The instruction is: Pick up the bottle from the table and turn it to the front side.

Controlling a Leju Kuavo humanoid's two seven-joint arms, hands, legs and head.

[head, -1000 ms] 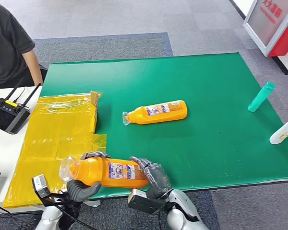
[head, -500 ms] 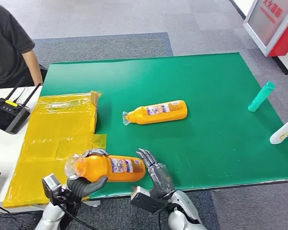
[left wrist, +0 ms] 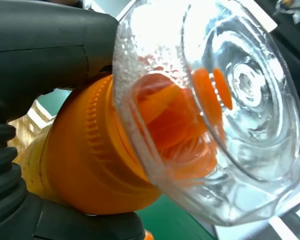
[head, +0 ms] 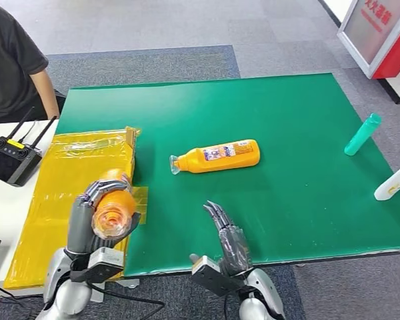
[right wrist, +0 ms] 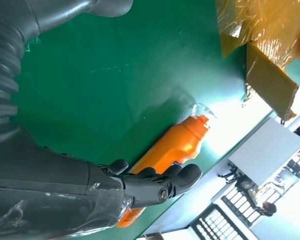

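My left hand (head: 87, 217) grips an orange bottle (head: 113, 210) above the table's near left corner, its clear cap pointing toward my head camera. The left wrist view shows that clear cap (left wrist: 216, 105) and orange neck (left wrist: 88, 150) close up, with my thumb and fingers wrapped around the body. My right hand (head: 231, 241) hovers open over the near edge of the green table (head: 299, 200), holding nothing. A second orange bottle (head: 218, 155) lies on its side mid-table, label up, cap to the left; it also appears beyond my right hand (right wrist: 84, 190) as the orange bottle (right wrist: 175, 147).
A yellow plastic-wrapped box (head: 72, 187) lies at the table's left. A teal bottle (head: 363, 134) and a white bottle (head: 394, 181) lie at the right edge. A person (head: 14, 60) sits at the far left by a black remote (head: 12, 159).
My left hand has swung the bottle from lying crosswise to pointing cap-first at the camera and moved it left. My right hand let go of its base and opened, shifting slightly right.
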